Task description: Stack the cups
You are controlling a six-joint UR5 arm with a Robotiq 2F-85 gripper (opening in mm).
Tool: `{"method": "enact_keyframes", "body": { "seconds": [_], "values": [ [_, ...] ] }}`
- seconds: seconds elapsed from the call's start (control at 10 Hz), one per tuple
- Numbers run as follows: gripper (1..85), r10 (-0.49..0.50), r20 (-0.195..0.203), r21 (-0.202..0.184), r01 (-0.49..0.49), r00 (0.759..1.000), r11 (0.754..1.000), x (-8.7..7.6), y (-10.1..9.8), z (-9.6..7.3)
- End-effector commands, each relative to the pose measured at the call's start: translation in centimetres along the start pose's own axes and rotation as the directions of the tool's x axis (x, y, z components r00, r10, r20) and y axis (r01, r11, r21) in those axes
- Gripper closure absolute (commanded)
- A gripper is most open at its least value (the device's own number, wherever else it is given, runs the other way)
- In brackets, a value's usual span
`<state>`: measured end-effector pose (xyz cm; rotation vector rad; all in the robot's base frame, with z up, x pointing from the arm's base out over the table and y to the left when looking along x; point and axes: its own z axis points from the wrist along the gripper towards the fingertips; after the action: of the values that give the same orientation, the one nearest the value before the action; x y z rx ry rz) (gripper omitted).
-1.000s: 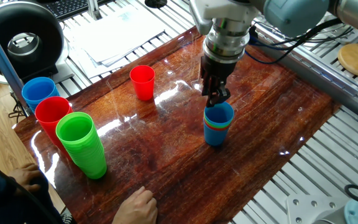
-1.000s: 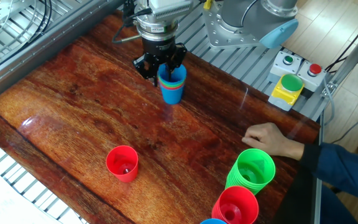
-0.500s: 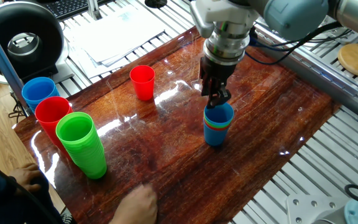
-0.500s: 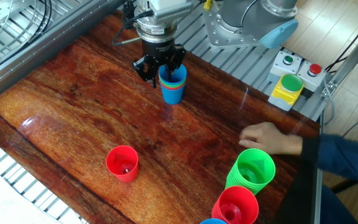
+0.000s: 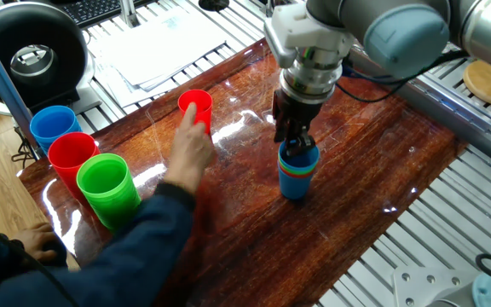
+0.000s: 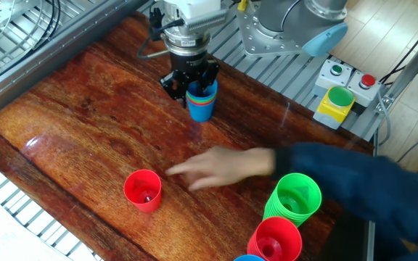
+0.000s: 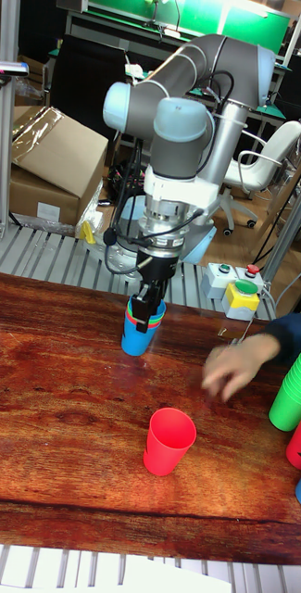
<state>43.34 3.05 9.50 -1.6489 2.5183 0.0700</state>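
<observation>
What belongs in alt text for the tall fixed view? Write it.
A robot gripper is at the rim of a stack of small cups on a wooden table. A lone red cup stands nearer, and a person's blurred hand reaches in from the right.

Person's hand (image 5: 191, 147) now beside red cup (image 5: 196, 105)

You have the nested stack of cups (image 5: 297, 177) standing mid-table (image 5: 382, 162), with the gripper (image 5: 294, 143) directly over its rim. The single cup (image 5: 196, 112) stands well apart, a person's hand (image 5: 191, 152) near it. Three cup piles (image 5: 101, 183) stand together near the table's end.
</observation>
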Motion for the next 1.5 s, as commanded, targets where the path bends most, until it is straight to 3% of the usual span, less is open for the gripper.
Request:
{"method": "enact_keyframes", "body": {
  "seconds": [0.0, 0.2, 0.4, 0.7, 0.9, 1.2, 1.4],
  "values": [
    [47.0, 0.02, 0.022, 0.005, -0.02, 1.0, 1.0, -0.3, 0.6, 0.7],
    [49.3, 0.03, 0.028, 0.006, -0.03, 0.999, 1.0, -0.2, 0.9, 0.9],
    [57.0, 0.047, 0.03, 0.008, -0.047, 0.998, 0.999, -0.1, 1.0, 1.1],
    [84.7, 0.082, 0.006, 0.023, -0.082, 0.997, 0.996, 0.5, 0.9, 0.9],
    [84.7, 0.08, -0.016, 0.004, -0.08, 0.997, 0.997, 1.4, 1.0, -1.2],
    [84.7, 0.111, -0.002, -0.03, -0.111, 0.994, 0.993, 0.9, 1.4, -2.9],
    [84.7, 0.095, 0.0, -0.046, -0.095, 0.995, 0.994, 0.8, 0.4, -5.6]
  ]
}}
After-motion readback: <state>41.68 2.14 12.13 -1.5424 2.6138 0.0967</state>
